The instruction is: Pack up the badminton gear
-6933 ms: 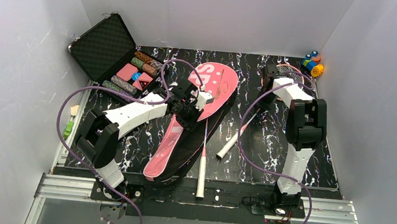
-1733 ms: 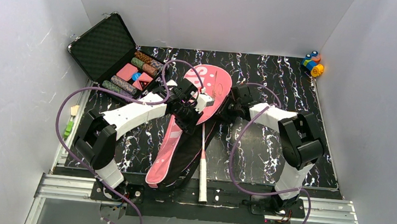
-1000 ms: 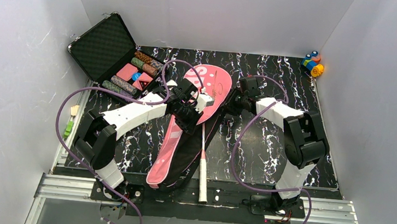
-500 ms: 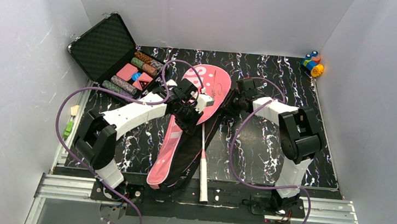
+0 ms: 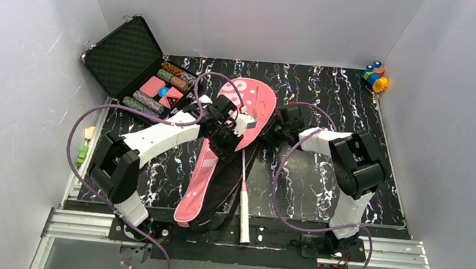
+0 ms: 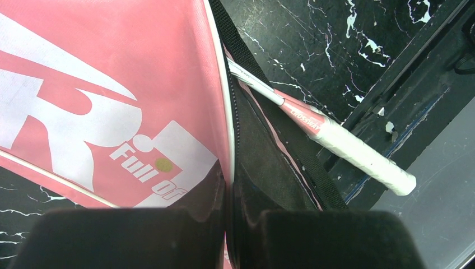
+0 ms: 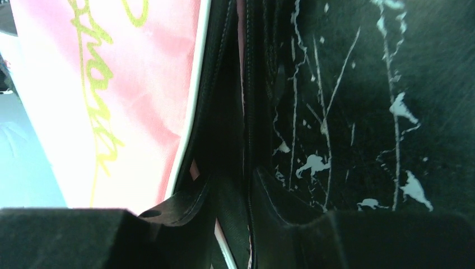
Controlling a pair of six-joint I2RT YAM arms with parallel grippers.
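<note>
Left arm [image 5: 156, 136], right arm [image 5: 317, 140]: white shells, black boxy joints. Purple cable [image 5: 71, 141] loops off each. Left gripper [image 6: 243, 235], right gripper [image 7: 241, 235]: matte black blocky pads [image 6: 112, 241].

The scene is viewed by the top camera from high above and behind the arms [image 5: 156, 136]. It is tilted down and forward, so the whole bench [image 5: 323, 176] is taken in from afar. The left wrist camera is carried just behind the left end effector [image 6: 227, 241], whose fingers [image 6: 112, 241] fill the lower edge. There the bag [image 6: 101, 101] and a racket [image 6: 347, 148] are seen at close range. The right wrist camera is held closer still, behind the right end effector [image 7: 235, 241] at the bag's other edge. Bag and bench are shared by all three views, the racket by the top and left wrist views.
</note>
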